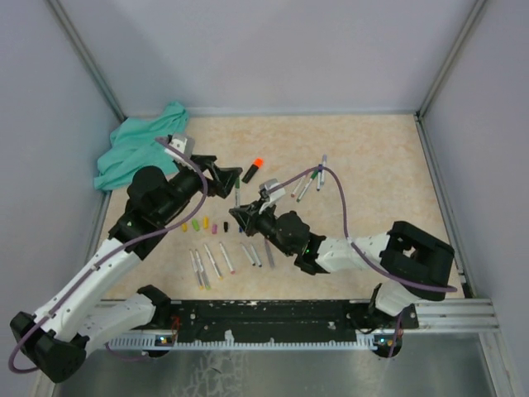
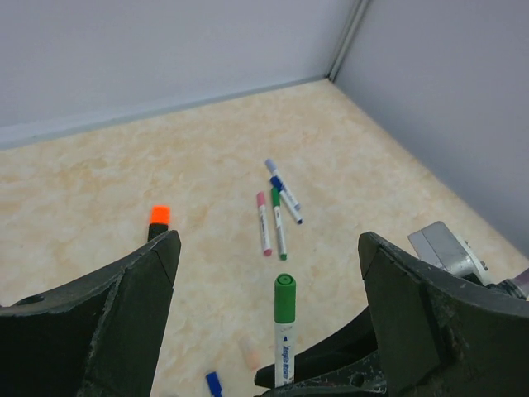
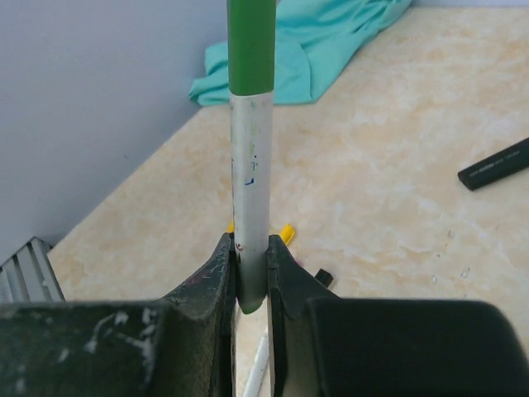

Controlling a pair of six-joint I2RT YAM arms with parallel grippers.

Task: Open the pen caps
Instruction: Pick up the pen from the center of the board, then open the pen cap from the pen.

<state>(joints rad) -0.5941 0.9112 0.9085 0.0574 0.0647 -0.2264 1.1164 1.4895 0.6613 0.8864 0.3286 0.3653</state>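
Observation:
A white pen with a green cap stands clamped by its lower barrel in my right gripper, which is shut on it. In the left wrist view that green cap sits between the wide-open fingers of my left gripper, touching neither one. From above, the left gripper faces the right gripper with the pen spanning the gap between them. Loose caps lie in a row: yellow, green, yellow, pink, black.
Several bare pen barrels lie in a row near the front. Capped pens and an orange-capped highlighter lie farther back. A teal cloth is bunched in the back left corner. Grey walls enclose the table.

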